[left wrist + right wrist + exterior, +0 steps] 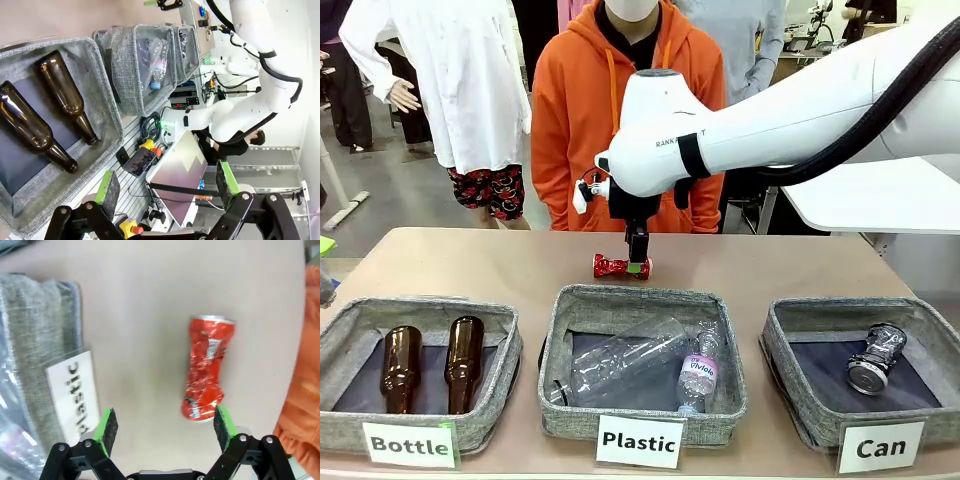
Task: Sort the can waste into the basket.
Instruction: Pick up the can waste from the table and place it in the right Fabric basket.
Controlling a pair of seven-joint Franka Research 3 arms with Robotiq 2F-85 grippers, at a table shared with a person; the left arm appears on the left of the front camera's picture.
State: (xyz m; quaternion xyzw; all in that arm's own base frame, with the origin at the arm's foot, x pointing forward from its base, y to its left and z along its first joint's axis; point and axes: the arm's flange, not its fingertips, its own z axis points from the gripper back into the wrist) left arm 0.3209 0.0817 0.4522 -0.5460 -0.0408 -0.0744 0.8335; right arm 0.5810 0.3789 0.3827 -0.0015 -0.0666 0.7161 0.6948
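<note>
Red can point(612, 266): crushed and pinched in the middle, lying on its side on the bare table point(470, 260). It sits just beyond the far wall of the Plastic basket point(565, 400), on the person's point(570, 120) side, and is in no basket.
Right gripper point(165, 422): jaws spread wide, holding nothing. It is above the red can. In the right wrist view the can lies on the table below the fingertips, not between the fingers. Whether pad and can touch cannot be told.
Left gripper point(167, 185): jaws spread wide, empty, touching nothing. The Bottle basket point(107, 90) lies ahead of it and to one side.
Silver can point(876, 358): crushed, with dark print, lying inside the Can basket point(790, 385), toward its right half.
Cans, counted: two, one red on the table and one silver in the Can basket.
Baskets, counted: three grey fabric ones in a row along the near edge, labelled Bottle, Plastic and Can from the robot's left to its right.
Brown glass bottles point(464, 362), counted: two, side by side in the Bottle basket, necks toward the near wall.
Clear plastic bottles point(620, 362), counted: two, lying in the Plastic basket, one with a pink-and-white label.
Person: stands at the far side in an orange hooded top.
</note>
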